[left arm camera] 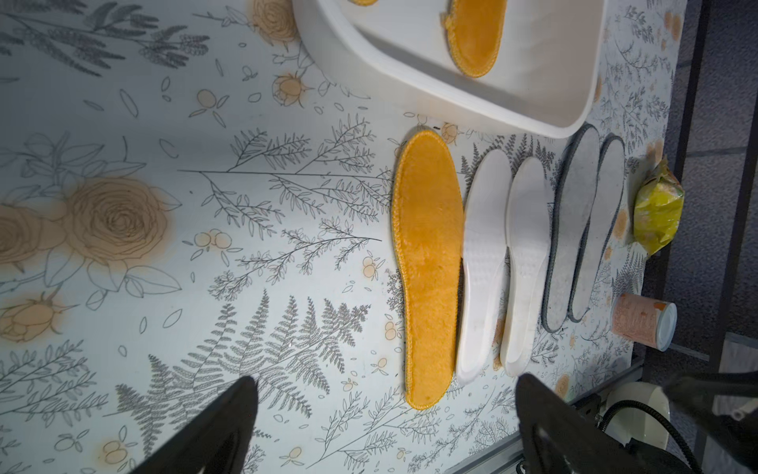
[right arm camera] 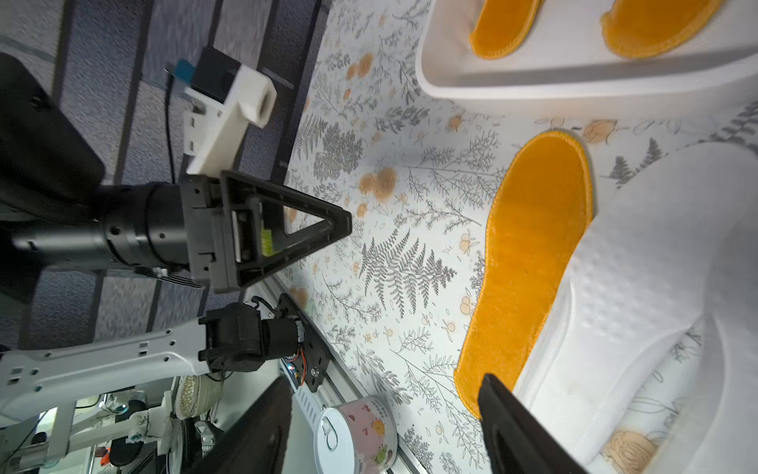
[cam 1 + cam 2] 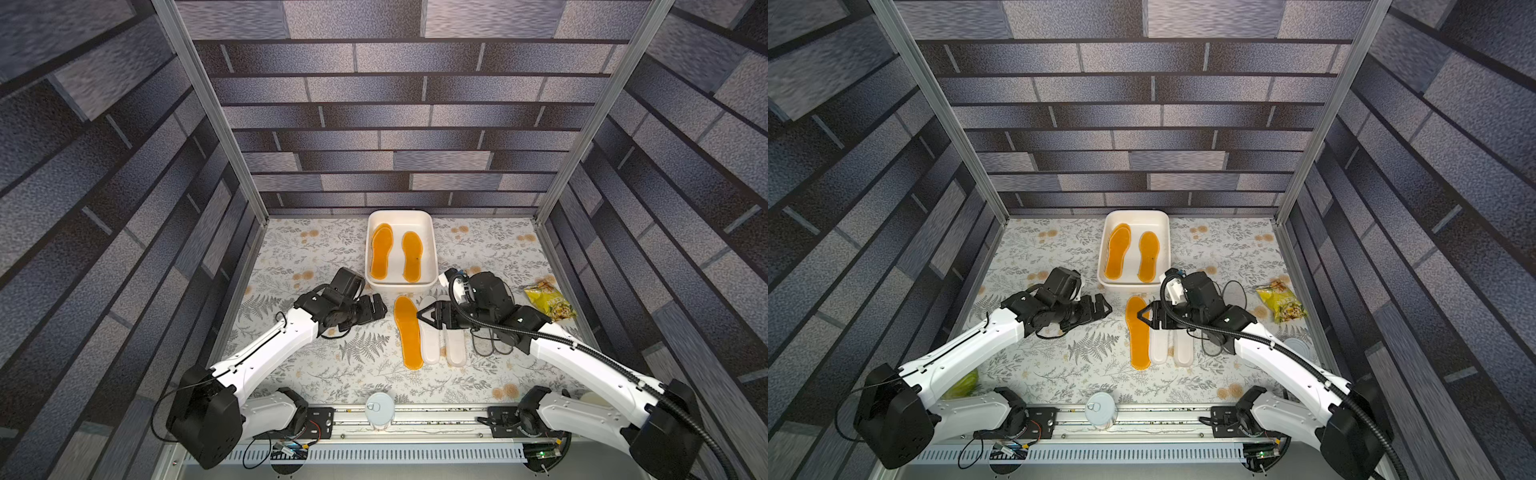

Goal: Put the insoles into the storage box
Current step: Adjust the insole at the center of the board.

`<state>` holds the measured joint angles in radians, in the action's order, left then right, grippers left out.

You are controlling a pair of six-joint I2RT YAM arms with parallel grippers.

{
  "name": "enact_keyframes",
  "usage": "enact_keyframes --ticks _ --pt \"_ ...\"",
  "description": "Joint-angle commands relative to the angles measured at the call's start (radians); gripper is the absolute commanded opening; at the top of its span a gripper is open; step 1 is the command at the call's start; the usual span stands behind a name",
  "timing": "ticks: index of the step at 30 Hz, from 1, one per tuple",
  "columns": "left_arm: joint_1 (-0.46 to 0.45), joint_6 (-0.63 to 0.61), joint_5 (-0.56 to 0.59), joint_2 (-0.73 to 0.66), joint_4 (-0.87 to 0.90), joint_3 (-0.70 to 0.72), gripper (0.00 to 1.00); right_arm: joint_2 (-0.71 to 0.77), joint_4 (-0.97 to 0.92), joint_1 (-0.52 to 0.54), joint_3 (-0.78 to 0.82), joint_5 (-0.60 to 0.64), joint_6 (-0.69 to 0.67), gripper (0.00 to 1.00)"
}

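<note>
The white storage box (image 3: 433, 245) stands at the back centre, with orange insoles (image 3: 412, 256) lying flat inside it; the left one (image 3: 381, 251) looks like two stacked. On the table in front lie one orange insole (image 3: 407, 332) and two white insoles (image 3: 430, 343). Two grey insoles (image 1: 572, 230) beside them show clearly only in the left wrist view. My left gripper (image 3: 380, 308) hangs open and empty, left of the orange insole's toe. My right gripper (image 3: 422, 314) is open above the white insoles' toe end, one fingertip (image 2: 488, 383) over the orange insole's edge.
A yellow snack bag (image 3: 548, 301) lies at the right edge. One can (image 3: 379, 409) stands on the front rail, another (image 1: 644, 320) near the grey insoles. A cream bowl (image 1: 635, 410) sits by the right arm's base and something green (image 3: 961, 384) under the left arm. Walls enclose three sides.
</note>
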<state>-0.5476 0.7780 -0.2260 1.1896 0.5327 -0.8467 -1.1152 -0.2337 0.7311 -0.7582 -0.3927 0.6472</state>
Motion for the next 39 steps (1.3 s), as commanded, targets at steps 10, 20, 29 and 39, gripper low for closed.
enact_keyframes --ticks 10,20,29,39 --pt "0.064 0.064 -0.109 -0.045 -0.077 0.08 1.0 -0.332 0.228 0.174 -0.015 0.19 0.135 0.72" --pt "0.072 0.084 -0.141 -0.017 -0.134 0.102 1.0 -0.344 0.121 0.177 -0.014 0.304 0.181 0.73" --pt "0.072 0.093 -0.17 0.005 -0.15 0.099 1.0 -0.386 0.13 0.178 -0.025 0.276 0.176 0.73" --pt "0.064 0.104 -0.19 0.03 -0.173 0.102 1.0 -0.401 0.086 0.176 -0.023 0.32 0.199 0.74"
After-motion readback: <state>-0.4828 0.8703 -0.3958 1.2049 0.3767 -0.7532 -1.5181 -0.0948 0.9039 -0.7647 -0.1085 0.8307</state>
